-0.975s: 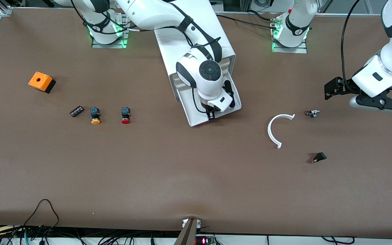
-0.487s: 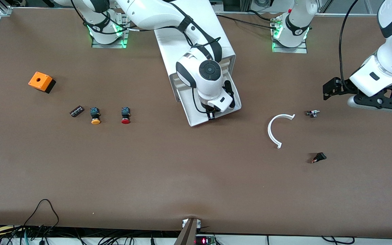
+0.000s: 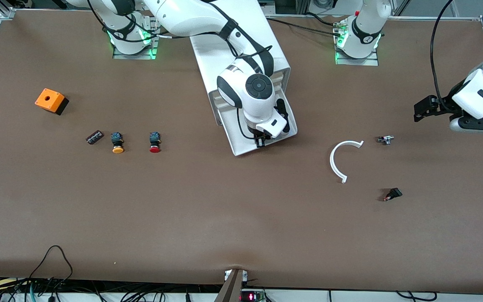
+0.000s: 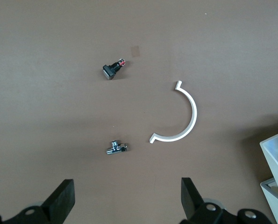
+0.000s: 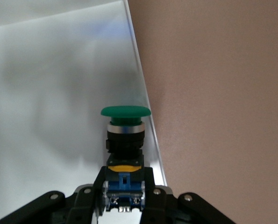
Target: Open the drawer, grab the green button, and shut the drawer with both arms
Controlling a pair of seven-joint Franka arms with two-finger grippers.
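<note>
The white cabinet point(image 3: 208, 63) stands mid-table, with its bottom drawer point(image 3: 233, 136) pulled out toward the front camera. My right gripper point(image 3: 260, 141) is over the drawer's front end. In the right wrist view the right gripper point(image 5: 124, 189) is shut on the black-and-blue body of the green-capped button point(image 5: 125, 133). The button is over the white drawer floor point(image 5: 50, 93), close to its front rim. My left gripper point(image 3: 472, 124) hangs over bare table at the left arm's end. It is open and empty in the left wrist view point(image 4: 125, 203).
A yellow-capped button point(image 3: 118, 143), a red-capped button point(image 3: 154, 143), a small dark part point(image 3: 94, 137) and an orange box point(image 3: 51, 101) lie toward the right arm's end. A white curved piece point(image 3: 356, 144), a small metal part point(image 3: 385, 139) and a small black part point(image 3: 393, 194) lie toward the left arm's end.
My left arm has swung its gripper outward toward the left arm's end of the table. My right gripper has stayed put over the drawer with the button.
</note>
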